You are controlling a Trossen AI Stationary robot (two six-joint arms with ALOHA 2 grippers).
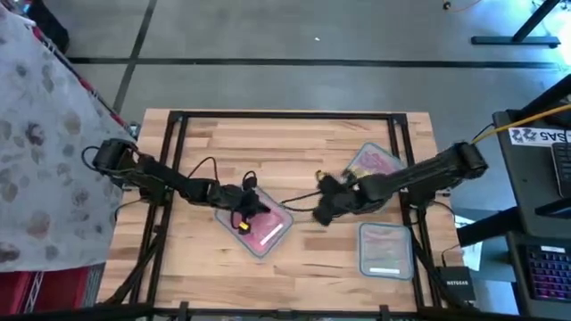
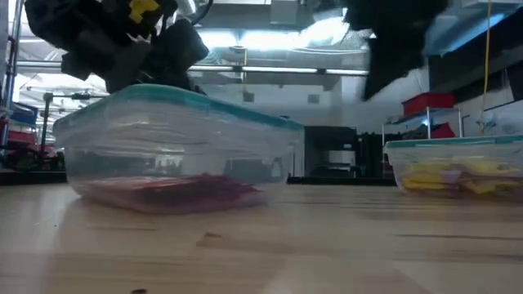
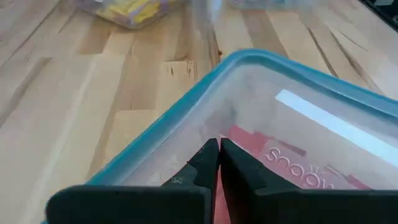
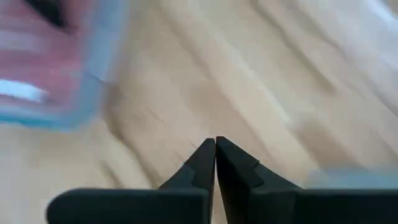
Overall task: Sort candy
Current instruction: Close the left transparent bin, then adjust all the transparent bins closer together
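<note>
Red candy (image 1: 265, 235) lies in a clear tub with a teal rim (image 1: 284, 217) at the table's middle. The same red candy (image 3: 292, 163) shows through the tub's wall in the left wrist view. My left gripper (image 3: 219, 148) hangs shut over this tub's left part, with nothing visible between its fingers. My right gripper (image 4: 215, 145) is shut too. It hovers above bare wood right of the tub (image 4: 93, 74), and its view is blurred. A far-right tub holds mostly yellow candy (image 1: 375, 164). A near-right tub holds pale pinkish candy (image 2: 454, 175).
The far-right tub (image 1: 355, 157) sits under my right arm and the near-right tub (image 1: 385, 250) close by, both near the table's right edge. Black cables (image 1: 207, 168) loop over the wood behind my left gripper. Bare wood lies along the near edge (image 1: 223, 276).
</note>
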